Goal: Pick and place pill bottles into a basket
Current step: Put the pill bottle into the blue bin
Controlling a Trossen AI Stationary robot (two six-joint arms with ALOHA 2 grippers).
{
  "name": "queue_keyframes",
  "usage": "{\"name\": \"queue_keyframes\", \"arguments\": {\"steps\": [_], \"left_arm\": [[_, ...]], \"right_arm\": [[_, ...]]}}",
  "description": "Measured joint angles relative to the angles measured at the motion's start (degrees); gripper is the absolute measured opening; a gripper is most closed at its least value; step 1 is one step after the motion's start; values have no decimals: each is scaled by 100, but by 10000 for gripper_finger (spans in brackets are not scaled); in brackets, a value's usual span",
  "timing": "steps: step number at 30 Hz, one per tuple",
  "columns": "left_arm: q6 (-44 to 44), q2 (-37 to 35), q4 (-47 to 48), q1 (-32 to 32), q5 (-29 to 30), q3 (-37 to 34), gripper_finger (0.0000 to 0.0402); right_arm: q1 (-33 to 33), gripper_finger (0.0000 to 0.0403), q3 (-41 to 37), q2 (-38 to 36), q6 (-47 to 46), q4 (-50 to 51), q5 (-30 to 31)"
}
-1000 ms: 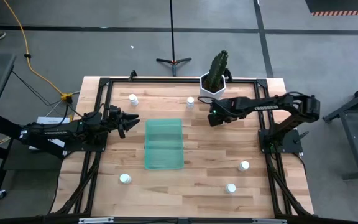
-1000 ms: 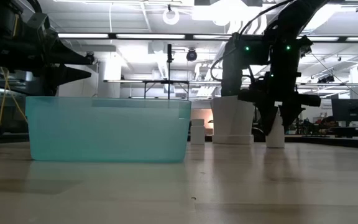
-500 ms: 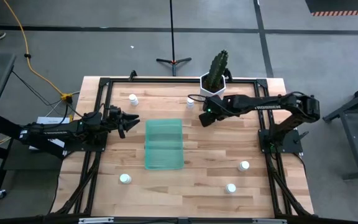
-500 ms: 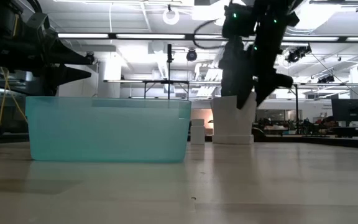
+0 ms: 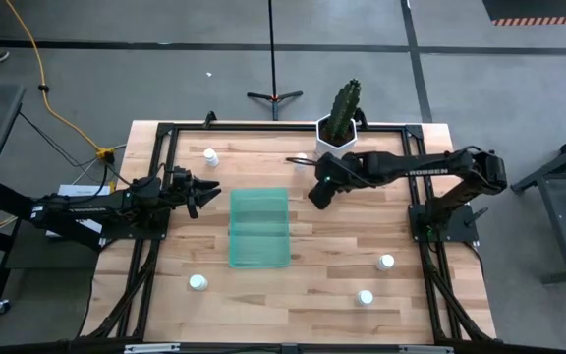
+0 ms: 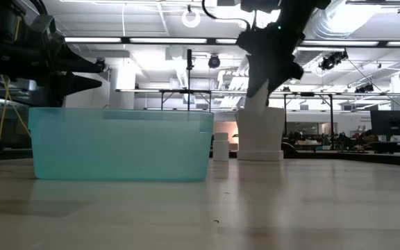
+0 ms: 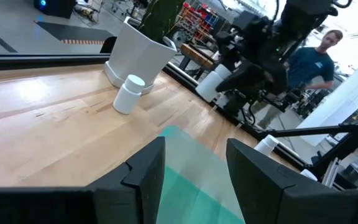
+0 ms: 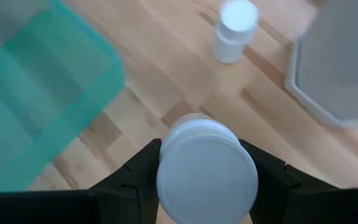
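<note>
— Changed vs 0.5 s ago?
— Right gripper w/ bottle shifted further toward the basket, higher in low view. Left gripper same spot, left of basket.
— Fingers?
— Right: clamped on the bottle, one finger each side of the cap. Left: apart, nothing between, hovering above wood.
— Bottle axis?
— Cap end-on to wrist cam, so long axis along the view line. Held off the table, between basket and cactus pot, not yet over basket.
— Others?
— Upright on wood: one just beside the pot, one far-left corner, one near-left, two near-right, apart.
— Surface, room?
— Light plank top, black frame. Grey floor, yellow cable, tripod stand. Person in blue top beyond table, left wrist view.
</note>
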State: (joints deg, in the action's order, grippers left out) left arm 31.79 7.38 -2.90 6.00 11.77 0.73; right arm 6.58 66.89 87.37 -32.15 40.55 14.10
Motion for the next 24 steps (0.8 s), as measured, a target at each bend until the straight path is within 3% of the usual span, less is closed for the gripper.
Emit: {"name": "queue_keyframes", "arguments": {"steps": [7, 19, 24], "left_arm": [[0, 0, 0, 0, -2, 0, 205], [1, 0, -1, 0, -4, 0, 205], [2, -2, -3, 0, -7, 0, 205]], "right_arm": [[-309, 167, 103, 0, 1395, -403, -553], [-358, 166, 103, 135, 1567, -1690, -718], [-358, 166, 423, 431, 1735, -1707, -728]]}}
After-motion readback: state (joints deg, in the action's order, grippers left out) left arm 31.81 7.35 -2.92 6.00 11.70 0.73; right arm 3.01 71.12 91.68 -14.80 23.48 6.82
